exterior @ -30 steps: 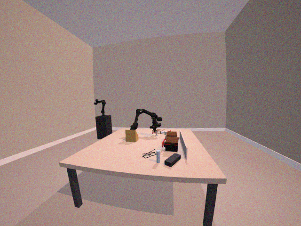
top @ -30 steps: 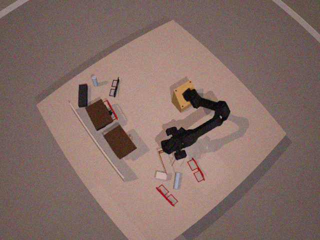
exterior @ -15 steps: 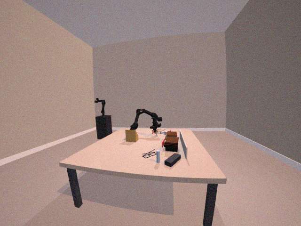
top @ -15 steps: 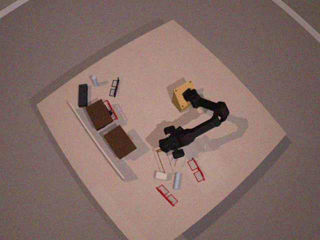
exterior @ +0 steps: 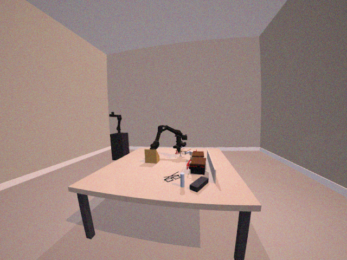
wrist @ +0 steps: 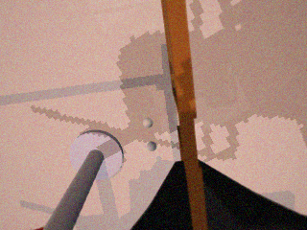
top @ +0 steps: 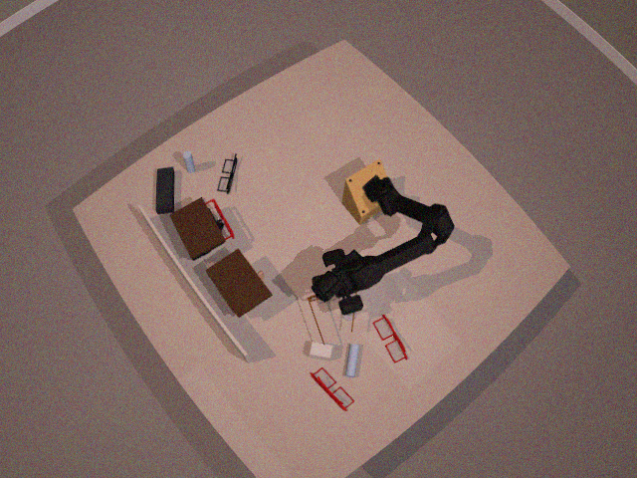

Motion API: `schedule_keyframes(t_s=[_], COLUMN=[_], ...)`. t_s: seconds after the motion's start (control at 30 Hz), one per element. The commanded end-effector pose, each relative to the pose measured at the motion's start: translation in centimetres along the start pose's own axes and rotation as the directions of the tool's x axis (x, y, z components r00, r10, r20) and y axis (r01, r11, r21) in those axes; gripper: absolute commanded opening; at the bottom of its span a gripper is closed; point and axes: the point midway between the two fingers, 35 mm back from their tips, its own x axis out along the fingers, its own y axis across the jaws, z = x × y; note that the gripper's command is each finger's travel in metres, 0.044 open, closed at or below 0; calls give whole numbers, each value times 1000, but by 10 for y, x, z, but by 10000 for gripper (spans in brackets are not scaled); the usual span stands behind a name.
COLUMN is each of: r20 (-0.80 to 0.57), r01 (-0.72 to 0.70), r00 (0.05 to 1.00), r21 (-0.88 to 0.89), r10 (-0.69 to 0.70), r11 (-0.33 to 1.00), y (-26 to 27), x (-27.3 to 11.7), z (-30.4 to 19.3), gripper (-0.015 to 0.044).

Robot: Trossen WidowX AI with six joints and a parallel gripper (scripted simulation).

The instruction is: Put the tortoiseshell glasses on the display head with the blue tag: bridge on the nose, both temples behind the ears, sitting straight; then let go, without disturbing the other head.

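My gripper (top: 321,295) (exterior: 179,151) (wrist: 186,168) is shut on the tortoiseshell glasses (top: 317,322) (wrist: 179,53), held above the table at their brown front bar. In the top view the temples point toward the lower edge, and the gripper hides part of the frame. Two display heads with flat brown tops stand beside a thin upright panel. The nearer head (top: 238,283) (exterior: 197,154) is left of the gripper and wears no glasses that I can see. The other head (top: 197,228) (exterior: 198,161) wears red glasses (top: 222,218). I cannot make out the blue tag.
The panel (top: 189,281) (exterior: 211,164) stands behind the heads. Below the gripper are a white block (top: 321,350), a blue-grey cylinder (top: 352,359) and two red glasses. Black glasses (exterior: 172,177), a dark case (top: 164,189) and another cylinder (exterior: 182,180) lie or stand farther off.
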Motion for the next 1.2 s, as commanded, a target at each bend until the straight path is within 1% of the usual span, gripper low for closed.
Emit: schedule_keyframes(t_s=[0.0,1.17], r20=[0,0], r01=[1,1], r00=[1000,1000], r21=[2,1], r10=[-1,-1], r11=[1000,1000], y=[-2,-9], x=[1,1], z=[6,26], gripper=[0,0])
